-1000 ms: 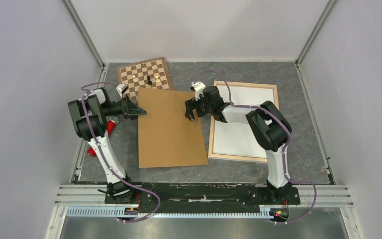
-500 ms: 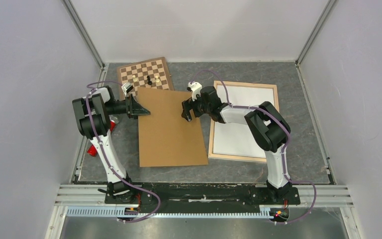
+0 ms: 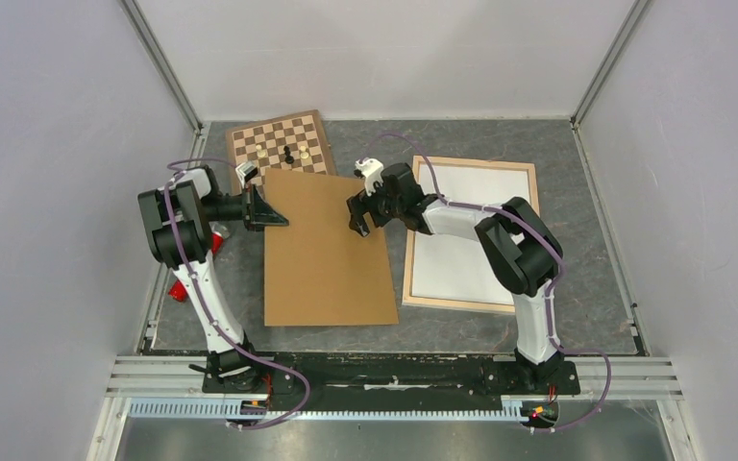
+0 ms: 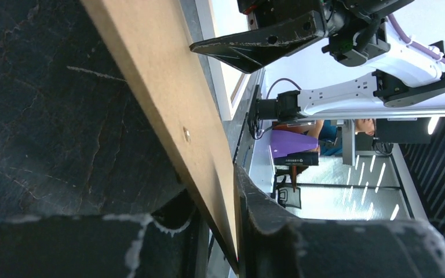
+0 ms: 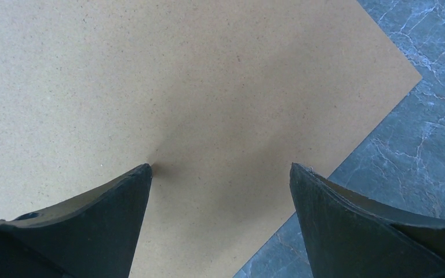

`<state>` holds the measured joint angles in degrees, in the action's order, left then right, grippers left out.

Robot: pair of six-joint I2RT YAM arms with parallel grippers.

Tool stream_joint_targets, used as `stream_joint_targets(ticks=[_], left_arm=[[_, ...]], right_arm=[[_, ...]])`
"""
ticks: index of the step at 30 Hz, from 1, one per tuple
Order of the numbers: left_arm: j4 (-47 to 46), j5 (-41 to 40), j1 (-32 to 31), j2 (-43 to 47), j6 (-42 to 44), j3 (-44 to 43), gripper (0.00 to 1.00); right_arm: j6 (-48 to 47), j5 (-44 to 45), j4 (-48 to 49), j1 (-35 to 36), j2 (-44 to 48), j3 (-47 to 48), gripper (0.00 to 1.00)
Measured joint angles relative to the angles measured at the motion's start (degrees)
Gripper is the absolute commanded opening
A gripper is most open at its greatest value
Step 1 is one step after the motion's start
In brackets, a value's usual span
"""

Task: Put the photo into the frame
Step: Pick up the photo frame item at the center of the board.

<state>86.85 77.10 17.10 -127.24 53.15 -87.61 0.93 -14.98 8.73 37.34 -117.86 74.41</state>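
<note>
The frame [image 3: 469,305], thin light wooden bars, lies flat at the right. A white sheet [image 3: 466,230] fills it; I cannot tell whether this is the photo, as no printed side shows. The brown backing board [image 3: 327,250] lies in the middle. My left gripper [image 3: 274,213] is shut on the board's [image 4: 162,75] left edge near its far corner, with the edge wedged between the fingers [image 4: 266,214]. My right gripper [image 3: 357,219] stands open over the board's [image 5: 208,75] far right corner, one fingertip [image 5: 142,174] resting on it.
A checkered chessboard [image 3: 282,144] with a few pieces lies at the back left, just beyond the board. Small red objects [image 3: 175,293] sit by the left arm. Grey walls close in on both sides. Dark stone-patterned tabletop [image 3: 557,288] surrounds the frame.
The left gripper has closed onto the board's left edge. The board has slid and turned slightly to the left. The right gripper has crept a little toward the far left, still open.
</note>
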Motion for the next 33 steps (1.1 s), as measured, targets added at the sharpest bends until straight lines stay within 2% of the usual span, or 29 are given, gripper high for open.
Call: stream_joint_targets(ticks=[3,5,9,11,13,22,33], left_arm=[[0.1,-0.8,0.0,0.7,-1.4,-0.3,0.12],[-1.5,-2.0,0.0,2.4,-5.6,-0.2,0.11],[-20.9,-9.2,-0.2,16.0,-25.5,9.1,0.09],[-24.7,-12.9,-0.6,23.1,-32.2,11.3,0.07],[-26.6,-14.2,-1.1,26.1,-35.5,9.9,0.06],[-28.5,-18.1,-1.7,28.1,-41.6,8.2,0.02],[-24.8,-22.9,-8.0,38.1,-43.8,-4.7,0.02]], right_arm=[[-1.4,0.4,-3.3,0.5,0.9,1.2,0.93],[-2.1,0.5,-5.0,0.7,1.7,1.8,0.93],[-2.8,0.5,-7.4,1.0,3.7,2.5,0.93],[-3.1,0.5,-8.0,1.1,4.7,2.6,0.93],[-3.4,0.5,-8.5,1.1,5.5,2.6,0.93],[-4.0,0.8,-10.3,1.0,10.3,2.6,0.95],[-4.0,1.4,-13.9,-0.3,19.7,4.2,0.98]])
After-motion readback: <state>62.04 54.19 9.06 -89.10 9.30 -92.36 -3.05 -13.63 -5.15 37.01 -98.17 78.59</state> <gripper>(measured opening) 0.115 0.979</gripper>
